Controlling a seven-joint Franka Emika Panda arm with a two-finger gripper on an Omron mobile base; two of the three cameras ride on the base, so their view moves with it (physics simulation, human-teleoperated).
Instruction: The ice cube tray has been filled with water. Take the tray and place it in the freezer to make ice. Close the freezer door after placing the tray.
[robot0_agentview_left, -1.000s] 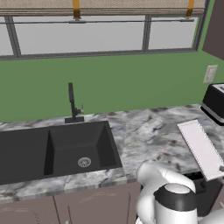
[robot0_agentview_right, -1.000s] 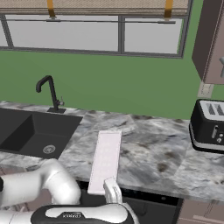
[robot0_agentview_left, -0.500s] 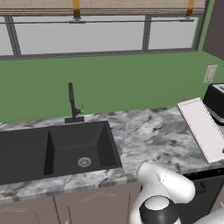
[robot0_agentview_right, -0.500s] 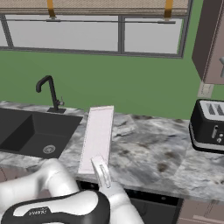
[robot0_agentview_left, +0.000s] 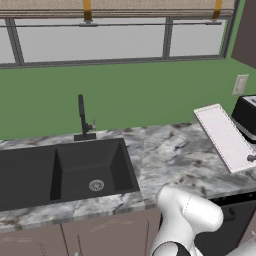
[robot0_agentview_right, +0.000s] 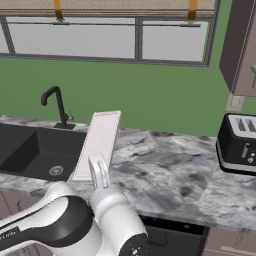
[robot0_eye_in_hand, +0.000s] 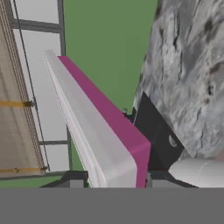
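The ice cube tray (robot0_agentview_left: 224, 136) is a long thin slab with a pale top and a magenta underside (robot0_eye_in_hand: 114, 119). It is held in the air above the marble counter (robot0_agentview_left: 165, 156), tilted, with its far end pointing toward the green wall. My gripper (robot0_eye_in_hand: 111, 179) is shut on its near end, with one dark fingertip (robot0_eye_in_hand: 73, 179) on each side. From the right base view the tray (robot0_agentview_right: 99, 141) hangs over the counter beside the sink, and a white finger (robot0_agentview_right: 98, 172) shows at its near end. The freezer and its door are out of view.
A black double sink (robot0_agentview_left: 75, 170) with a black faucet (robot0_agentview_left: 81, 117) is set in the counter on the left. A black toaster (robot0_agentview_right: 240, 142) stands at the right by the wall outlet (robot0_agentview_left: 241, 84). Windows run along the back wall, and a dark cabinet (robot0_agentview_right: 242, 47) hangs at the upper right.
The arm has swung the tray higher, its far end rising toward the wall. The grip has stayed shut on it. Sink and toaster have not shifted.
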